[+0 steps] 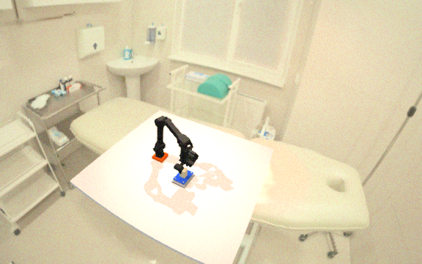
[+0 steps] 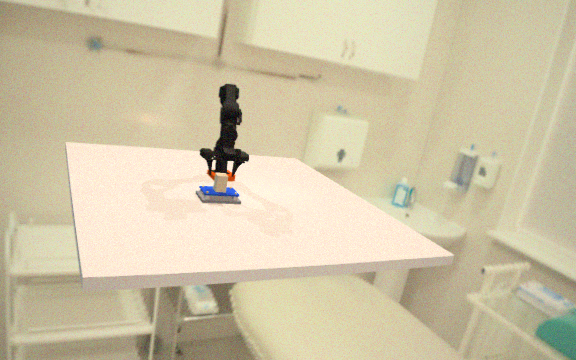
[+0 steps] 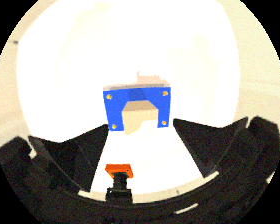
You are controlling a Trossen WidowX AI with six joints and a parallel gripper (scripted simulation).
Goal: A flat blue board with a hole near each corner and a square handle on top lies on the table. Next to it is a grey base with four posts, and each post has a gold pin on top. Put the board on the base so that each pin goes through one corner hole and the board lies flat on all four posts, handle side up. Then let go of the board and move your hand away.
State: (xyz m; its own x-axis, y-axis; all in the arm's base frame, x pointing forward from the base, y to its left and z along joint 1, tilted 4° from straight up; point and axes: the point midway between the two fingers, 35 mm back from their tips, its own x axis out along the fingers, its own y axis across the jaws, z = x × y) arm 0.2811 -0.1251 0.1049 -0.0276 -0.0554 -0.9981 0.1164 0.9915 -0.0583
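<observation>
The blue board [image 1: 178, 179] [image 2: 206, 190] [image 3: 114, 109] sits on top of the grey base [image 1: 177, 185] [image 2: 218, 200], lined up with it and looking level. In the wrist view a gold pin shows at each of its four corner holes. The pale square handle [image 1: 184, 172] [image 2: 220, 184] [image 3: 136, 119] stands upright on top. My gripper [image 1: 185, 168] [image 2: 222, 175] [image 3: 141, 123] is open wide, with a gap between each finger and the handle. Its fingertips are around and just behind the upper handle, on the arm's side. The posts are hard to make out under the board.
The arm's orange foot [image 1: 160, 157] [image 2: 228, 176] [image 3: 119, 170] is on the white table [image 1: 211, 227] [image 2: 268, 250], behind the board and base. The arm's shadows fall across the table around the base. A padded couch [image 1: 306, 194] stands beyond the table.
</observation>
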